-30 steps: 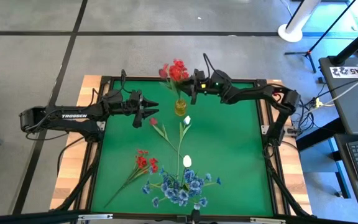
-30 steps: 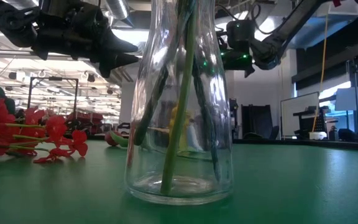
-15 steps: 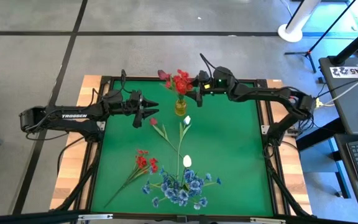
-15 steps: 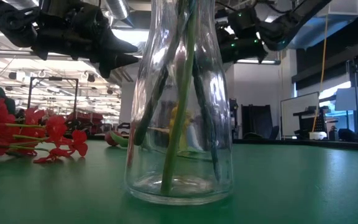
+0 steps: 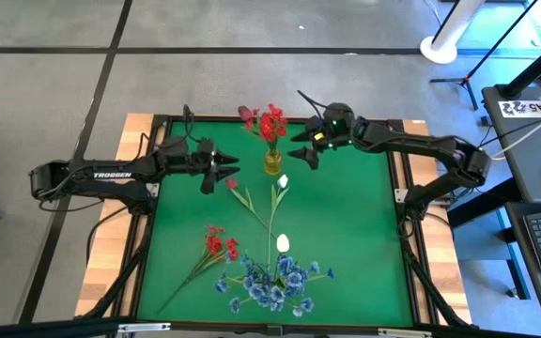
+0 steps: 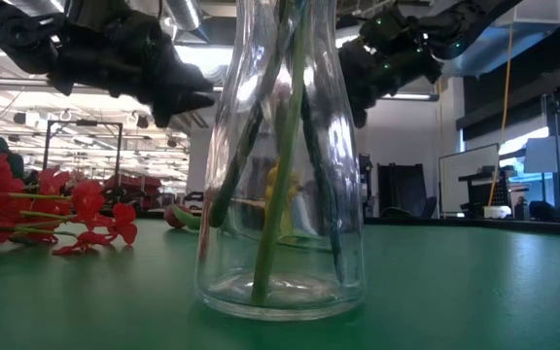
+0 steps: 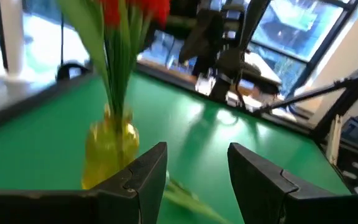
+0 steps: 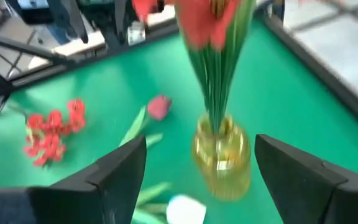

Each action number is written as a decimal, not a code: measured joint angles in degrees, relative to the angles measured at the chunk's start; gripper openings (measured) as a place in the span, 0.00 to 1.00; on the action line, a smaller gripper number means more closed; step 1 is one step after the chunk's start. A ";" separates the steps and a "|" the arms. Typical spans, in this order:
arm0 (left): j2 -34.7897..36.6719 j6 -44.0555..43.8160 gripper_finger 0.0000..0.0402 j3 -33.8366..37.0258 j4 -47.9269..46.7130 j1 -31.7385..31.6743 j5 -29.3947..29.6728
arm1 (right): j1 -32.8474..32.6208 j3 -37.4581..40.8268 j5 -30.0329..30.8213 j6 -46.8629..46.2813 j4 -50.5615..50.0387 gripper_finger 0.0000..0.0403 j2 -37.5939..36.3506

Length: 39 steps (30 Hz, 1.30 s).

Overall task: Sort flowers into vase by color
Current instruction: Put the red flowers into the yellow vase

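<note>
One red bunch (image 5: pixel 270 123) stands in the vase (image 5: pixel 271 162), sorted. Right gripper (image 5: pixel 305 150) sits just beside it, jaws wide and empty. Left gripper (image 5: pixel 229 166) waits opposite, jaws parted, empty; remaining red and white flowers (image 5: pixel 269 278) lie unsorted on the tabletop (image 5: pixel 355 235).

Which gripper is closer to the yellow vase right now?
Right. The right gripper hangs open just beside the yellow vase, on its right; the left gripper waits farther off, on its left.
</note>
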<state>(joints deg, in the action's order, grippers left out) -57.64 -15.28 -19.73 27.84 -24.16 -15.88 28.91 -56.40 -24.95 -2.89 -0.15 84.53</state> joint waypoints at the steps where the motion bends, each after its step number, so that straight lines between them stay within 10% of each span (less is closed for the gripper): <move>1: 0.01 -0.59 0.41 0.00 -1.50 0.00 -0.76 | -0.06 0.00 0.00 -0.08 -1.78 0.74 -0.27; 15: 0.01 -10.24 0.41 -0.50 -27.70 7.88 -2.73 | -12.65 0.00 12.82 -4.52 -14.78 0.74 -1.16; 21: 0.01 -13.60 0.41 -10.21 -53.89 16.27 7.97 | -18.53 0.00 19.14 -6.98 -15.51 0.74 -1.20; 27: 0.03 -23.20 0.41 -19.67 -67.58 29.43 11.20 | -21.29 0.00 23.24 -8.93 -19.95 0.74 -1.90; 39: -0.27 -60.54 0.43 -20.70 -62.09 65.64 28.96 | -21.44 1.31 26.52 -13.00 -27.54 0.74 -8.85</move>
<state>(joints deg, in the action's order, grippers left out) -57.91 -75.82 -40.42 -34.25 41.48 13.08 7.46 -55.09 1.57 -15.89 -27.68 75.68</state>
